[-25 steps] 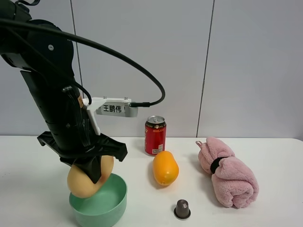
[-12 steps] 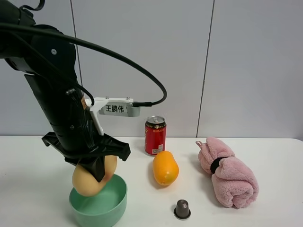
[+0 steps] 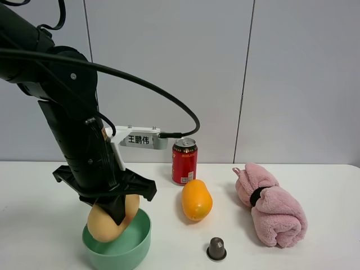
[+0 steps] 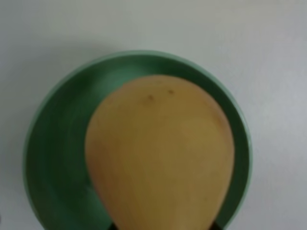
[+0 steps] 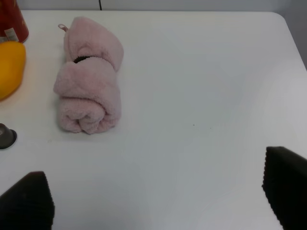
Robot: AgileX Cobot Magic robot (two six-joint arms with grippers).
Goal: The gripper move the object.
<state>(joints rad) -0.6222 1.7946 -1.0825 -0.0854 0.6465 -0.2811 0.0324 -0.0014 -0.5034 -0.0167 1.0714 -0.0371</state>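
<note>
One white tag point(image 3: 140, 139) reads 王鹏伟; object point(image 3: 100, 226) over bowl point(image 3: 142, 235).

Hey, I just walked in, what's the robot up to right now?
The left tool is gripping the pale fruit and holds it over the green bowl, with the fruit's lower end inside the rim. I can't tell whether it touches the bottom. The right tool is open and holds nothing. The can, orange fruit and pink towel sit untouched on the table.
</note>
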